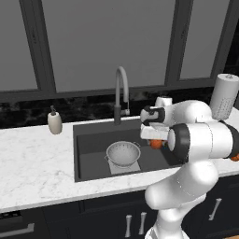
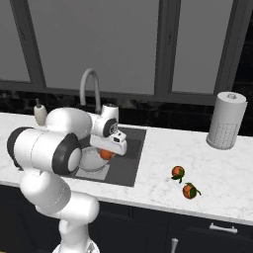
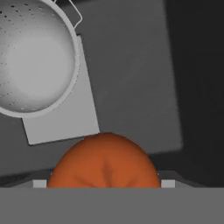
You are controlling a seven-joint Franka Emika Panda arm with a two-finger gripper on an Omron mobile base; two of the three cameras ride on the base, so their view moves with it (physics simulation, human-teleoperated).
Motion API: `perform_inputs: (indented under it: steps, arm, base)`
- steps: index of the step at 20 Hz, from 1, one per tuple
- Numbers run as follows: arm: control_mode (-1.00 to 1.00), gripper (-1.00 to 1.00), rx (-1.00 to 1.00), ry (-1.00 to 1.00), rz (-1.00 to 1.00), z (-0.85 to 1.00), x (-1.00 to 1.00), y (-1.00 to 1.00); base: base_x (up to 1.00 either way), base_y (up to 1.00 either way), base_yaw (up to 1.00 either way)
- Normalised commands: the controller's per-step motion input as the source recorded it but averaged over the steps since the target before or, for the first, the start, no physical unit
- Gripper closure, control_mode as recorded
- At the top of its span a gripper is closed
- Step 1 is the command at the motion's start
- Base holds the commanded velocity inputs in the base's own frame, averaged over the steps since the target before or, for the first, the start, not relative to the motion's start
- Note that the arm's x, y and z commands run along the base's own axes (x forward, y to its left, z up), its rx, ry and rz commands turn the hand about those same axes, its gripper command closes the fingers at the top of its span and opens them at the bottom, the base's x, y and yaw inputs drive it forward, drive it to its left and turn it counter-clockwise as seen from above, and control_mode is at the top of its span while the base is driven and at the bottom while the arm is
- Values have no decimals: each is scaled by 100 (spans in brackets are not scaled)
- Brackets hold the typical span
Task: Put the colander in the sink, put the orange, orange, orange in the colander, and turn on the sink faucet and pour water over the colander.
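Observation:
The shiny colander (image 1: 123,153) stands on the lighter square patch in the dark sink (image 1: 88,140). My gripper (image 1: 155,140) hangs above the sink's right part, shut on one orange (image 1: 156,144). In the hand view this orange (image 3: 104,162) sits between the fingertips (image 3: 39,183), with the colander (image 3: 30,57) off to the upper left, apart from it. Two more oranges (image 2: 178,172) (image 2: 189,190) lie on the counter right of the sink (image 2: 126,168). The gooseneck faucet (image 1: 121,91) rises behind the basin.
A beige soap dispenser (image 1: 54,122) stands left of the sink on the white marble counter (image 1: 32,172). A tall perforated grey cylinder (image 2: 226,120) stands at the back right. Dark window frames run behind the counter.

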Motion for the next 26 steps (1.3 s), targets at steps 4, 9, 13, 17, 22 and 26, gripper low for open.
perform_inputs:
  steps: [4, 9, 13, 17, 22, 26]
  arm:
    - [-100, 100, 7, -1, 9, 0, 27, 67]
    - [-100, 100, 3, 0, 5, -2, 21, 18]
    - [-100, 100, 0, 0, 2, -40, 11, 0]
    - [-100, 100, 0, 0, 0, -57, 15, 11]
    - [-100, 100, 0, 0, 0, -28, 30, 17]
    - [-100, 100, 0, 0, 0, -14, 36, 9]
  base:
    - [0, 0, 0]
    - [0, 0, 0]
    - [0, 0, 0]
    - [0, 0, 0]
    - [0, 0, 0]
    - [0, 0, 0]
